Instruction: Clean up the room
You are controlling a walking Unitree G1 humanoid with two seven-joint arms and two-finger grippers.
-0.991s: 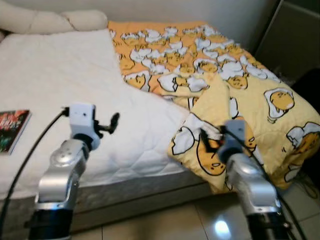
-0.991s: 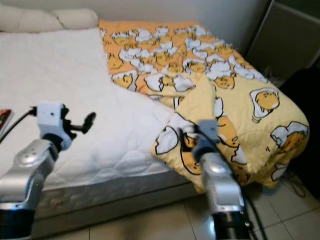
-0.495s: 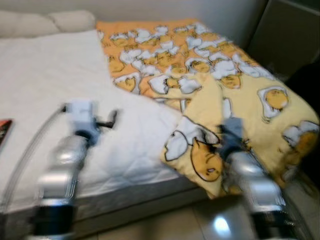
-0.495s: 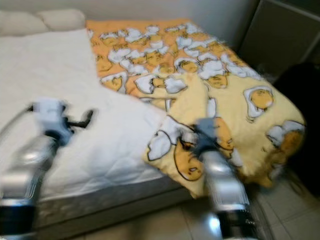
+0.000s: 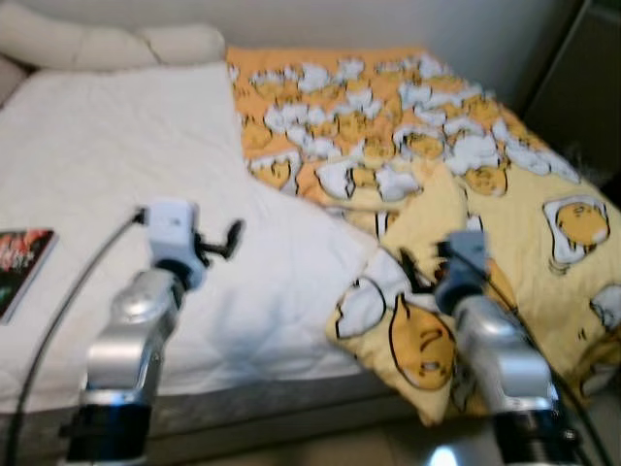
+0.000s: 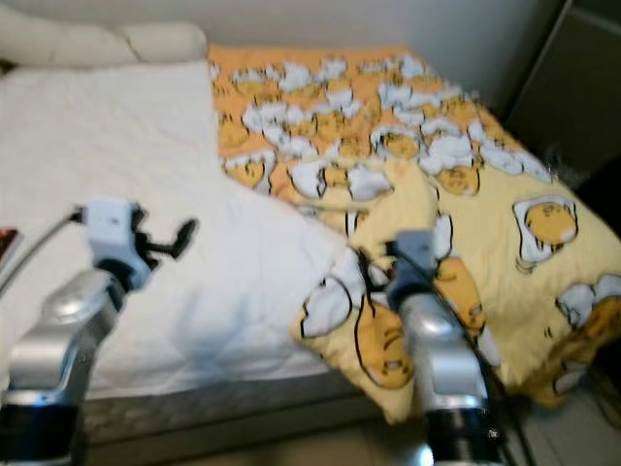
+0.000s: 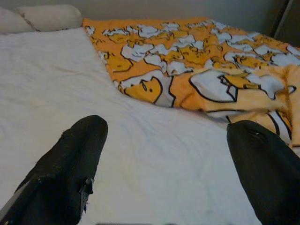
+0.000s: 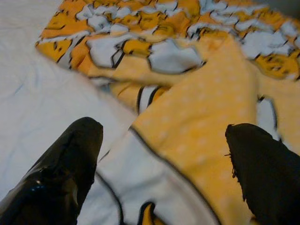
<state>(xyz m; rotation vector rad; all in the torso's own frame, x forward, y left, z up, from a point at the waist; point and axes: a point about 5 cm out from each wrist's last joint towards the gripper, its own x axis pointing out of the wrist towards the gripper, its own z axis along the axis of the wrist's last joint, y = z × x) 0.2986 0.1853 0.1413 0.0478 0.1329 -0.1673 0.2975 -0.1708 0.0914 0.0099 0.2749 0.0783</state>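
Observation:
A yellow and orange blanket (image 5: 456, 165) printed with cartoon eggs lies crumpled over the right half of the bed, and its folded corner (image 5: 408, 330) hangs over the front edge. My right gripper (image 5: 409, 270) is open just above that corner; in the right wrist view its fingers (image 8: 70, 159) straddle the yellow fold (image 8: 197, 122). My left gripper (image 5: 229, 239) is open over the bare white mattress pad (image 5: 116, 165). The left wrist view shows its fingers (image 7: 70, 159) spread wide above the white pad (image 7: 154, 159), with the blanket's edge (image 7: 187, 79) beyond.
Two cream pillows (image 5: 116, 44) lie at the head of the bed. A dark-covered book (image 5: 19, 267) rests on the pad near the left edge. A dark cabinet (image 5: 582, 78) stands right of the bed. Tiled floor (image 5: 320, 451) runs along the bed's front.
The whole picture has shifted and blurred, so the camera moved; the bed now sits slightly lower and closer. Both arms have moved sideways and turned a little, with grippers open.

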